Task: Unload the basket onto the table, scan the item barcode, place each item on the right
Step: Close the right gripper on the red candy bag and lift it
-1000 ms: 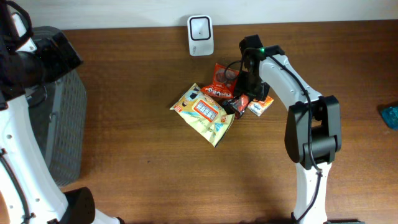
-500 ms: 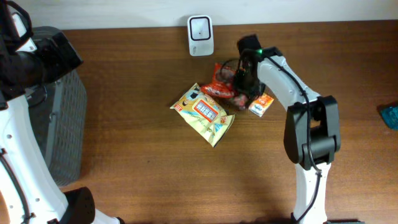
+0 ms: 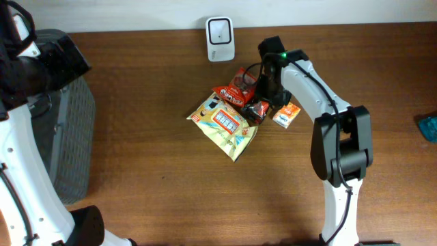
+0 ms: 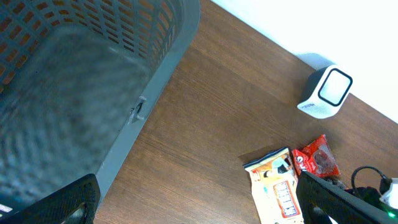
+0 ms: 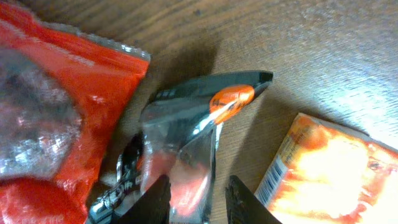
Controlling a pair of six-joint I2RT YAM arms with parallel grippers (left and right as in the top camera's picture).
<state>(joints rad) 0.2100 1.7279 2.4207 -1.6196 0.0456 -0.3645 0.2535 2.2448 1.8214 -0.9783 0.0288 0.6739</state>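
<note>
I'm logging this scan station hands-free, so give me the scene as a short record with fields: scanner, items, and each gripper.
scanner: white scanner, at far edge of table
items: red packet, yellow bag, orange box, dark wrapper, clustered together
left gripper: open, empty, beside grey basket
right gripper: fingers astride dark wrapper; grip unclear

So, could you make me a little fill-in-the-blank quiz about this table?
The grey plastic basket stands on the robot's ___ side. The small cardboard box is coloured ___. The dark shiny packet sits between the fingers of the ___ pincer.
Missing words: left, orange, right.
</note>
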